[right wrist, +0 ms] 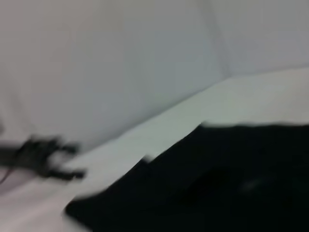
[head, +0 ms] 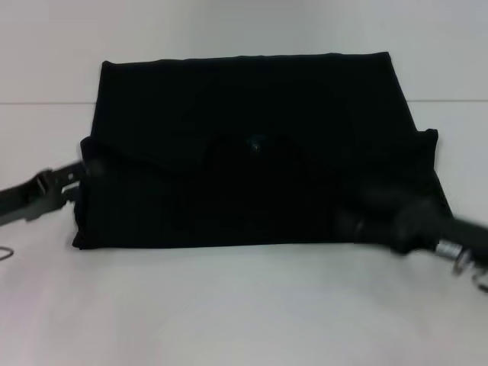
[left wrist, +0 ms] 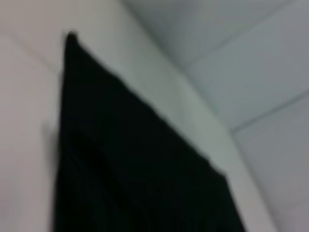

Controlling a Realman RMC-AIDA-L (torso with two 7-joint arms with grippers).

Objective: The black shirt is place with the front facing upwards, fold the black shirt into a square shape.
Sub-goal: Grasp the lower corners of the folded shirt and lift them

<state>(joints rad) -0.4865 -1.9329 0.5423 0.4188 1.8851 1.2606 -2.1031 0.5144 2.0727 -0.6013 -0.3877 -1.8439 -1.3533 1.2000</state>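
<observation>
The black shirt lies on the white table, folded into a wide rectangle with a layer laid across its near half. A small bluish tag shows near its middle. My left gripper is at the shirt's left edge, low over the table. My right gripper is blurred over the shirt's near right corner. The left wrist view shows the shirt as a dark wedge close up. In the right wrist view the shirt fills the near part, with the left gripper farther off.
The white table extends in front of the shirt and on both sides. A pale wall rises behind the shirt's far edge. A thin wire loop lies near the left arm.
</observation>
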